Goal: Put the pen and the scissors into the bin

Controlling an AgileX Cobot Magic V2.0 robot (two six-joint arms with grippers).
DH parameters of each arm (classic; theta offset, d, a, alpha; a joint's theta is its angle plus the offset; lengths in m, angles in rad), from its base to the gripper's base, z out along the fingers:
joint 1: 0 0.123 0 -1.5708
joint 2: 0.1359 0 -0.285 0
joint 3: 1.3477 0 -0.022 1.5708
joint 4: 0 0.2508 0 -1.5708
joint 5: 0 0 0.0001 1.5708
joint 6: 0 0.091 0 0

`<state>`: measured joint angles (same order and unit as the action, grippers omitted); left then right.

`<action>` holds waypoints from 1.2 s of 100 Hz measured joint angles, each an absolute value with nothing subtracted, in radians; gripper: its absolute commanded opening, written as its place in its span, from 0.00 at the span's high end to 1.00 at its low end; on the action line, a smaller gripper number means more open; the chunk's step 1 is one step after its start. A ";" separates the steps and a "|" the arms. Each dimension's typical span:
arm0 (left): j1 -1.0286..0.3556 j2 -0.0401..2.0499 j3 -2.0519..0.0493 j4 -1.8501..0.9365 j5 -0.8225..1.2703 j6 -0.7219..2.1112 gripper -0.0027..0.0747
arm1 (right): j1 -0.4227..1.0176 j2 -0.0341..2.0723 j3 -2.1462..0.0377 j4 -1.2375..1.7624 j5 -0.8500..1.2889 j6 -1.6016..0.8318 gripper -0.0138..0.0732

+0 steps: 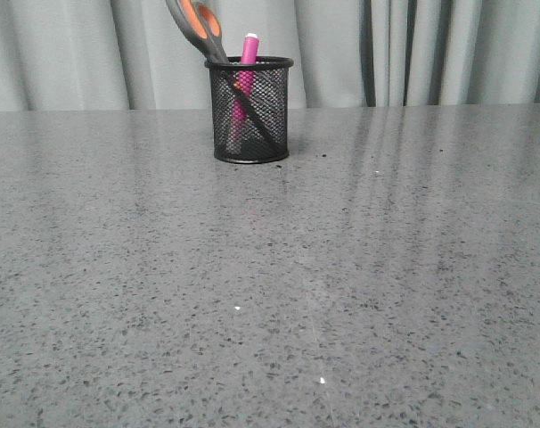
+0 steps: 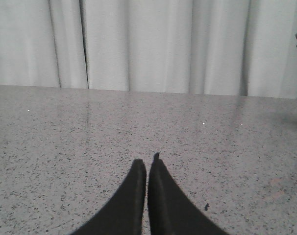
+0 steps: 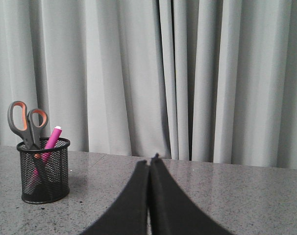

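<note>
So from where I sit, both things are already in the bin point(image 1: 249, 110): the pen point(image 1: 244, 82) stands up inside the mesh with its top poking just over the rim, and the scissors point(image 1: 201, 29) lean in blades-down with the grey and orange handles sticking out well above it. The bin itself sits upright toward the far edge of the desk point(image 1: 270, 294), near the curtain point(image 1: 413, 49). My left gripper point(image 2: 147, 164) has its jaws pressed together with nothing in them, hovering over bare desk, and my right gripper point(image 3: 149, 162) is the same, jaws closed on nothing, with the bin off to one side of its view and well apart from it. I'd say the job looks done, so the step in hand is really just parking the arms without wrecking anything. The thing to watch: those scissors are top-heavy and tilted, so a bump on the handles or the rim could probably tip the light mesh cup over. I'd keep both arms low and away from the bin, move slowly, and keep the jaws closed so nothing snags.
</note>
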<state>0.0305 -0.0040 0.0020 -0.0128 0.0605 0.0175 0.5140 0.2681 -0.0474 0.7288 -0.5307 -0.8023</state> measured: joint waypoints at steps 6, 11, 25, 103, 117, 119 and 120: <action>0.031 -0.004 0.002 -0.013 0.061 0.018 0.99 | 0.514 0.268 -0.047 0.729 -0.531 -0.802 0.93; 0.031 -0.004 0.002 -0.013 0.061 0.018 0.99 | 0.514 0.268 -0.047 0.729 -0.531 -0.802 0.93; 0.031 -0.004 0.002 -0.014 0.061 0.018 0.99 | 0.514 0.268 -0.047 0.729 -0.531 -0.802 0.93; 0.031 -0.004 0.002 -0.015 0.061 0.018 0.99 | 0.498 0.268 -0.043 0.726 -0.514 -0.800 0.93; 0.031 -0.004 0.002 -0.015 0.061 0.018 0.99 | 0.397 0.268 -0.038 0.592 -0.456 -0.688 0.93; 0.031 -0.004 0.002 -0.015 0.061 0.018 0.99 | 0.374 0.268 -0.038 0.559 -0.448 -0.659 0.93; 0.031 -0.004 0.002 -0.015 0.061 0.018 0.99 | 0.359 0.266 -0.038 0.537 -0.442 -0.648 0.93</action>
<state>0.0305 -0.0040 0.0020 -0.0149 0.0605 0.0175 0.3585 0.2662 -0.0385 0.5370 -0.4421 -0.6484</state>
